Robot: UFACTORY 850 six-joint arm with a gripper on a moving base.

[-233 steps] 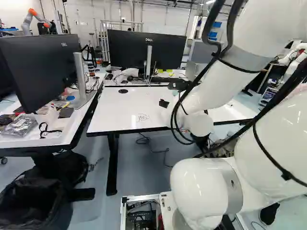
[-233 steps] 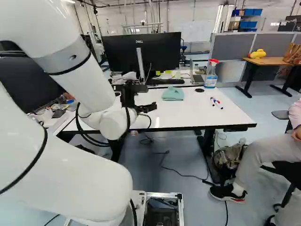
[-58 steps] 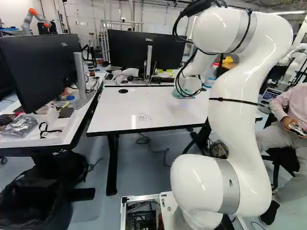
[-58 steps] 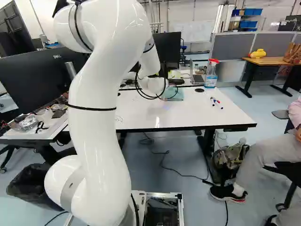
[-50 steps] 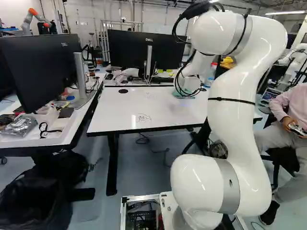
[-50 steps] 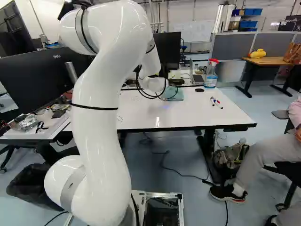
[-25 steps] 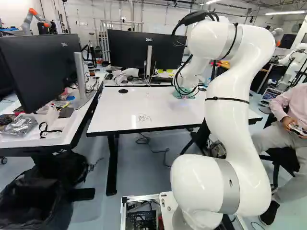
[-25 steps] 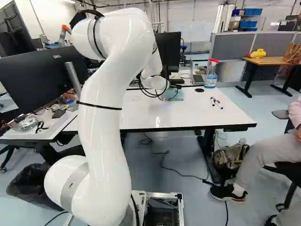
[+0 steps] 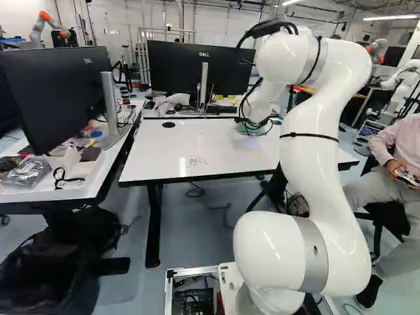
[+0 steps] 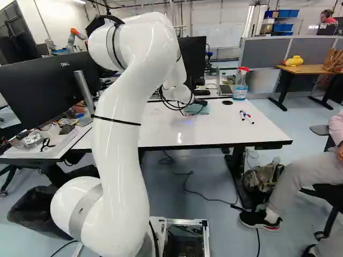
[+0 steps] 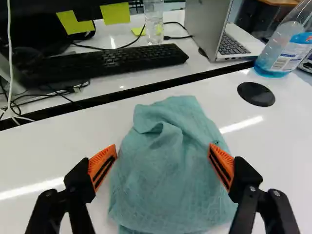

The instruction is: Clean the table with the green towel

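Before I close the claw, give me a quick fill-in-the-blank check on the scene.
The claw is ____, with the towel between its fingers.
The pads on those fingers are mainly ____, with dark stripes.
The towel lies rumpled on a ____ table.
The spray bottle has a ____ trigger.

Missing words: open; orange; white; red.

Towel [image 11: 165, 185]: is cut off by the wrist view's edge; is partly covered by the arm [image 10: 123, 128] in both base views.
Spray bottle [image 11: 288, 51]: its top is cut off in the wrist view.
Scribble [image 9: 195, 161]: is too small to be read.
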